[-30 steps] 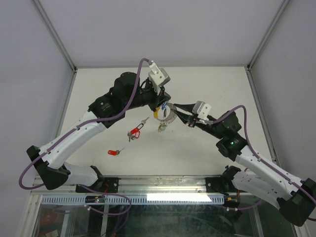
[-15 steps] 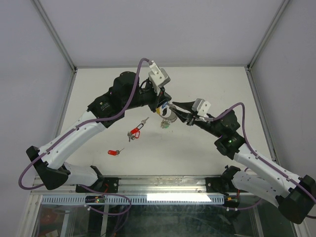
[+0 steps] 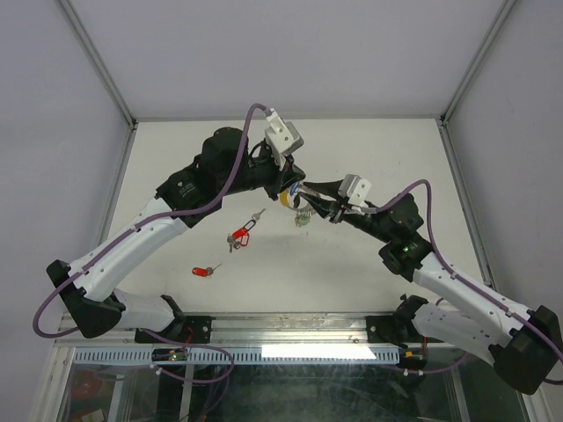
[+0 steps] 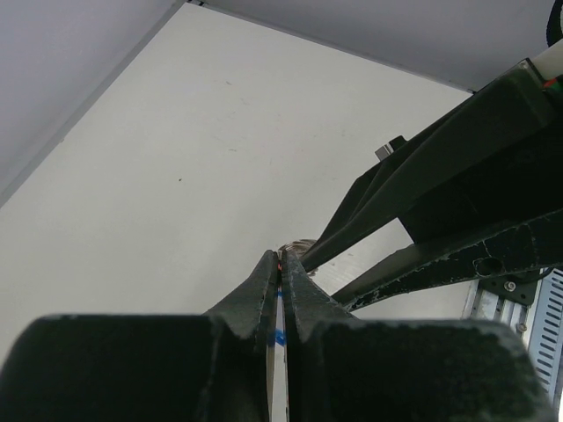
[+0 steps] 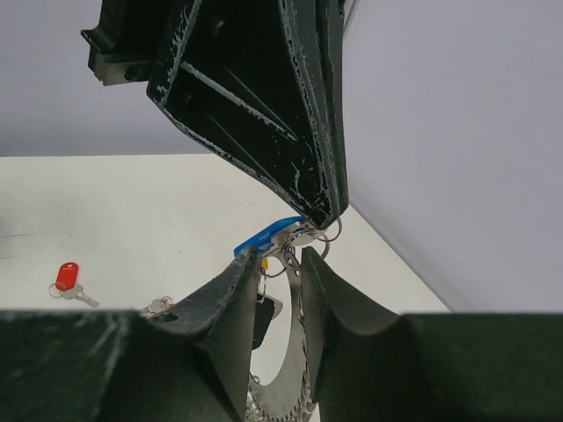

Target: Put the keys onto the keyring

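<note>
My left gripper point(image 3: 288, 191) is shut on a blue-tagged key point(image 5: 268, 236), held above the table; a thin blue-and-white edge shows between its tips in the left wrist view point(image 4: 281, 264). My right gripper point(image 3: 304, 195) meets it tip to tip. Its jaws stand narrowly apart around the keyring point(image 5: 303, 242), a bunch of silver wire loops with a toothed metal band below. A green tag point(image 3: 302, 220) hangs under the bunch. On the table lie red-tagged keys point(image 3: 239, 236), a silver key point(image 3: 257, 214) with a black-rimmed tag and another red-tagged key point(image 3: 201, 272).
The right wrist view shows a red-tagged key point(image 5: 66, 275) and loose keys point(image 5: 158, 305) on the white table, with the grey side wall close on the right. The enclosure frame post point(image 3: 97, 66) rises at the back left.
My right gripper has moved slightly left, close to the left gripper's tips. The hanging bunch with the green tag has swung a little right. The left arm has held still.
</note>
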